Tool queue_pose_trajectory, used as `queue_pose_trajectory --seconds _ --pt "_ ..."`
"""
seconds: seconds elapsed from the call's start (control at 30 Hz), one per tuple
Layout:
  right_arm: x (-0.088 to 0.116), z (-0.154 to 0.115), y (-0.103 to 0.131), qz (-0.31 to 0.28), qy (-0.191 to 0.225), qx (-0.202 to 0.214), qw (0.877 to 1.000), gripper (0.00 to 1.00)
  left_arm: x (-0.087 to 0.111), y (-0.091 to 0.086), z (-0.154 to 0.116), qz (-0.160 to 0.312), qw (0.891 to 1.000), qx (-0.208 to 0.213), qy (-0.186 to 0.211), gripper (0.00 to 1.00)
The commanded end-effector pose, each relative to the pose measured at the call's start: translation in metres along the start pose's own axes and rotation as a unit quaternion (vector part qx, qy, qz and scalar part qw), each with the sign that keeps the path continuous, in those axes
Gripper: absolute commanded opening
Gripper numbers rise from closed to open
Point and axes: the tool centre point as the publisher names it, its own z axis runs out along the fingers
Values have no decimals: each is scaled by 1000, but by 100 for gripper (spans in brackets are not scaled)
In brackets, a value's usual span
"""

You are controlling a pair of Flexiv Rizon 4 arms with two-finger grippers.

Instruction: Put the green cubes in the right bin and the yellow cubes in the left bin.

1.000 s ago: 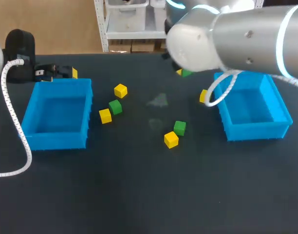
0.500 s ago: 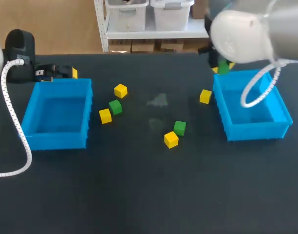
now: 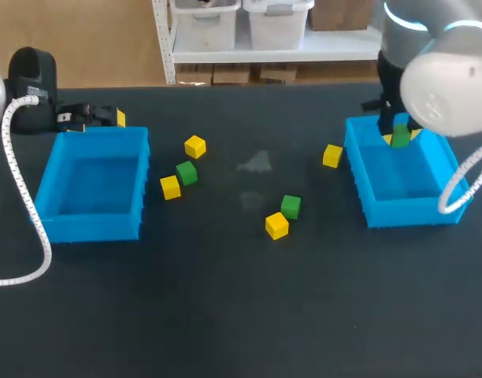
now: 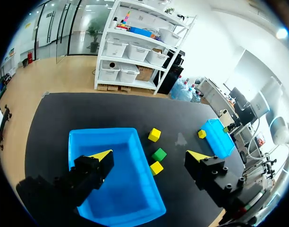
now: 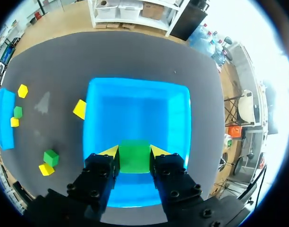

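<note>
Green cube (image 5: 134,157) looks light and hard — grip two flat sides | your right claw (image 5: 134,152) pinches it so, over the right bin (image 5: 180,120) | your left claw (image 4: 150,155) is spread wide, holding nothing, above the left bin (image 4: 121,189).

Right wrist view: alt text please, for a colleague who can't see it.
The jaws grip a green cube from both sides over the blue right bin. On the dark table beside the bin lies a yellow cube, with a second green cube and second yellow cube farther off.
</note>
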Motion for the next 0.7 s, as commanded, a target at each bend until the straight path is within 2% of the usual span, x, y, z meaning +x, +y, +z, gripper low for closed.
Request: queue_pose_trajectory --seconds 0.03,0.1,0.17,0.2,0.23,0.47,0.7 --pt "8 13 -6 1 -52 -5 999 0 1 2 0 1 1000 5 -3 100" --pt "10 17 -6 -5 -44 -11 999 0 1 2 0 1 1000 5 -3 100" --pt "11 17 -6 -6 -43 -8 999 47 1 2 0 1 1000 5 -3 100" --pt "11 17 -6 -8 -44 -8 999 93 1 2 0 1 1000 5 -3 100" --pt "11 15 -5 -11 -45 -7 999 100 1 2 0 1 1000 5 -3 100" --pt "-1 -1 6 -29 -61 -7 998 100 1 2 0 1 1000 5 -3 100" --pt "-13 -24 33 -68 -76 -11 995 100 1 2 0 1 1000 5 -3 100"
